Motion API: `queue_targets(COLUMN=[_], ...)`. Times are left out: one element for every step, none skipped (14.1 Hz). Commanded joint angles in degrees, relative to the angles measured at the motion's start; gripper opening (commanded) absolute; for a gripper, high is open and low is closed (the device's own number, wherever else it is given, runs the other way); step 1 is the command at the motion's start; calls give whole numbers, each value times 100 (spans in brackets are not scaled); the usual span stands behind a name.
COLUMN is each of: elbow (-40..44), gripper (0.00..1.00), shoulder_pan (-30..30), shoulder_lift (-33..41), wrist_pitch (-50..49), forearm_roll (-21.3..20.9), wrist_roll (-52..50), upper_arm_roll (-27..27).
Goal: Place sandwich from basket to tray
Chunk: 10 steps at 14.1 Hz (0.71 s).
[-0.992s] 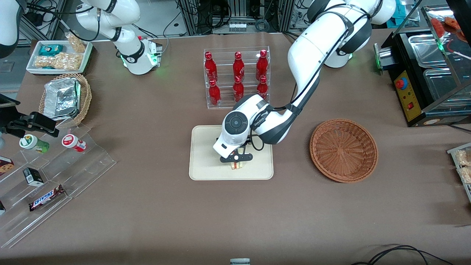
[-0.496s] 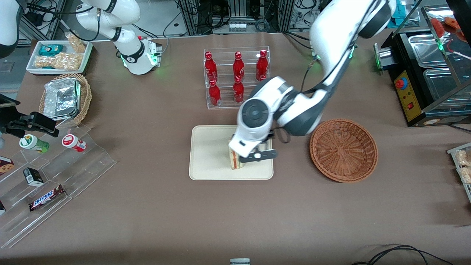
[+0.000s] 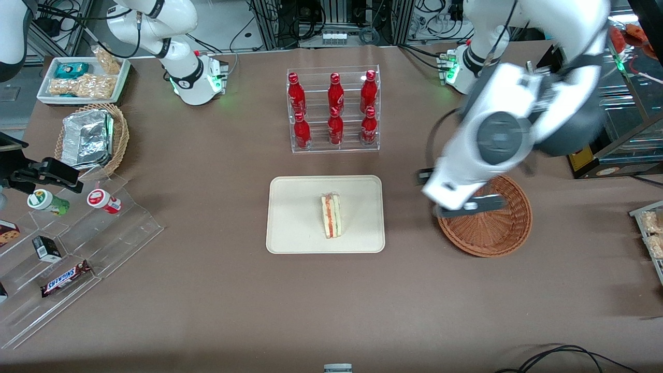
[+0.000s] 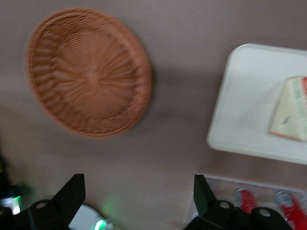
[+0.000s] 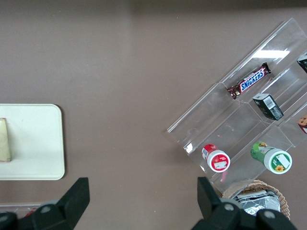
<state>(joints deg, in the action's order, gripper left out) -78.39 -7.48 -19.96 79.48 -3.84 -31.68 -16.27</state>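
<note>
My hand (image 3: 469, 206) hangs in the air at the right of the front view, over the edge of the basket (image 3: 492, 228) that lies toward the tray. Its fingers (image 4: 71, 194) are spread wide apart with nothing between them. The basket sits on the brown surface (image 3: 207, 290), and I see nothing inside its woven bowl in either the front view or my wrist view.

The sandwich (image 3: 331, 215) lies on the tray (image 3: 290, 228) at the centre of the front view, well apart from my hand. It rests a little toward the basket's side of the tray's middle, its red and green filling edge facing up. In my wrist view the sandwich (image 4: 291, 111) shows as a pale wedge on the tray (image 4: 244, 110), with the basket (image 4: 86, 72) lying apart from the tray.

In the upper centre of the front view, a clear rack of red bottles (image 3: 333, 106) stands farther from the camera than the tray.
</note>
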Motion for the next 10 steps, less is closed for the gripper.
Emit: queue_targets(elbow=[-326, -335, -326, -326, -300, -291, -291, -282, -273, -273], gripper=[100, 100, 100, 100, 100, 100, 100, 100, 100, 100], shoulder_pan=[868, 1088, 1317, 1510, 1608, 1652, 1670, 1662, 1670, 1671], shoulder_lift=[457, 527, 589, 677, 747, 826, 905, 1011, 1151, 1300], wrist_pitch=[-484, -608, -635, -635, -635, -627, -627, -635, -635, -688], forearm_roll=[34, -37, -142, -178, -187, -196, -204, -187, -169, -117], wrist_roll=[591, 697, 785, 820, 821, 821, 812, 821, 830, 830], upper_arm_roll=[-43, -34, -34, -34, -34, -34, -34, -34, -34, -26])
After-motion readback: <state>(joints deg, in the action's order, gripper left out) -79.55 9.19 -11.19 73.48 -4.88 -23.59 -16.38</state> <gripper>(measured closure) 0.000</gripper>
